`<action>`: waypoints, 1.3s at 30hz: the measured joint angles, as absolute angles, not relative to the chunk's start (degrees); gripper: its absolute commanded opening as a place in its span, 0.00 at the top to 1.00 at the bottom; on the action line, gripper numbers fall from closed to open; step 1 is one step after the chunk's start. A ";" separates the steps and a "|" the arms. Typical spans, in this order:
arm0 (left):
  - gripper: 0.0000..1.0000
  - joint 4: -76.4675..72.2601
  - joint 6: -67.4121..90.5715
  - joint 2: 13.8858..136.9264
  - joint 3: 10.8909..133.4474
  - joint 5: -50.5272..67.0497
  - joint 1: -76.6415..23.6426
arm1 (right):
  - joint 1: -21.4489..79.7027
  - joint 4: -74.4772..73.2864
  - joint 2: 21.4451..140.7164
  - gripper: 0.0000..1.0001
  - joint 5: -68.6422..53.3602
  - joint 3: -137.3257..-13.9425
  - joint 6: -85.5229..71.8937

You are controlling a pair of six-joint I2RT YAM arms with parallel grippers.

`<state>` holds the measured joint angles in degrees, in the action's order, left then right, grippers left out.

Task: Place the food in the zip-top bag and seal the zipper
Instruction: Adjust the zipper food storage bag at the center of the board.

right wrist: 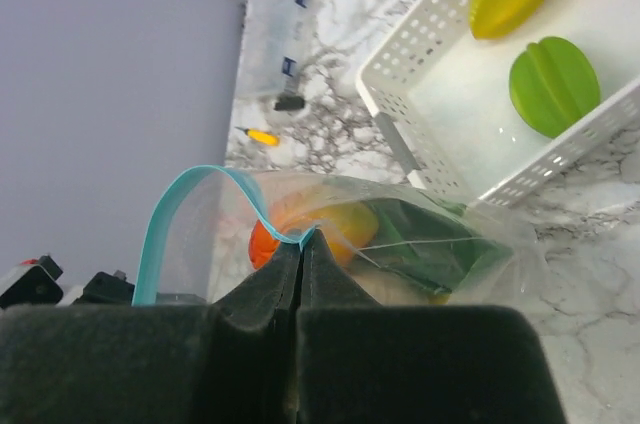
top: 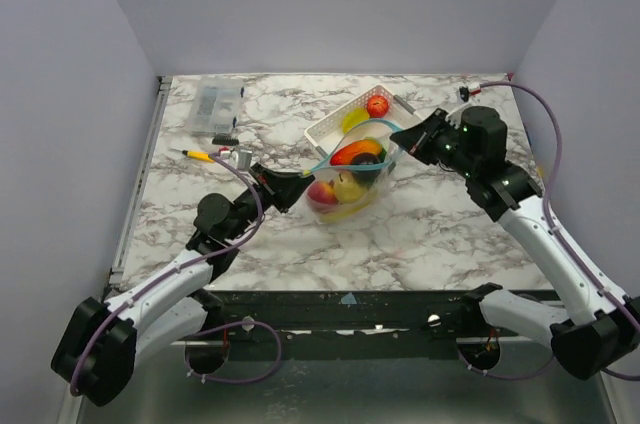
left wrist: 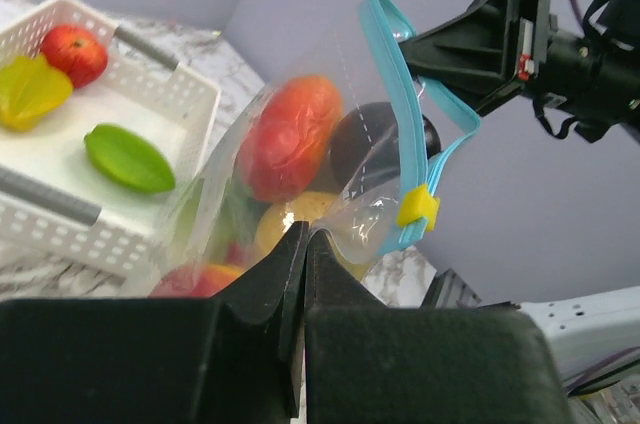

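Top external view, desk asks: which step is under way?

Reporter: Loading looks partly done. The bag (top: pixel 350 182) is stretched between the two arms with several pieces of food (top: pixel 358 155) inside. A red apple (top: pixel 377 105), a yellow piece (top: pixel 352 120) and a green piece (left wrist: pixel 128 159) lie in the basket (top: pixel 322 132), just beyond the bag and left of the right gripper (top: pixel 402 134).

Desk: And the hands?

Reporter: Both are clamped. The left gripper (left wrist: pixel 305 234) pinches clear plastic at the bag's near edge, its jaws pressed together with only film between them. The right gripper is closed on the zipper (left wrist: pixel 400 94) at the opposite side. The mouth gapes between them. A yellow slider (left wrist: pixel 418 208) sits on the strip close above the left gripper's tips.

Desk: What does the next move call for?

Reporter: As I read it, one hand must let go to fetch the basket's pieces, or the strip's halves must meet and the slider run across. Either way the other hand has to keep its grip, or the soft pouch would likely slump.
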<state>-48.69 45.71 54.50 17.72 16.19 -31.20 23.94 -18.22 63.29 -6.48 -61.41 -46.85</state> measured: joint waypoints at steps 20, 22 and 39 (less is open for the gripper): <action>1.00 -36.97 43.75 52.38 22.33 17.21 -29.26 | 26.04 -21.63 62.92 1.00 -2.50 -64.40 -45.93; 1.00 -37.15 43.70 50.24 23.86 17.34 -29.26 | 26.15 -20.88 60.31 1.00 -2.68 -64.73 -46.52; 0.97 -48.99 42.24 59.53 17.37 20.49 -28.82 | 26.15 -21.74 63.86 1.00 0.56 -57.60 -47.92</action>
<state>-48.99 42.24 59.53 17.37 20.49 -28.82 26.15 -21.74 63.86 0.56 -57.60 -47.92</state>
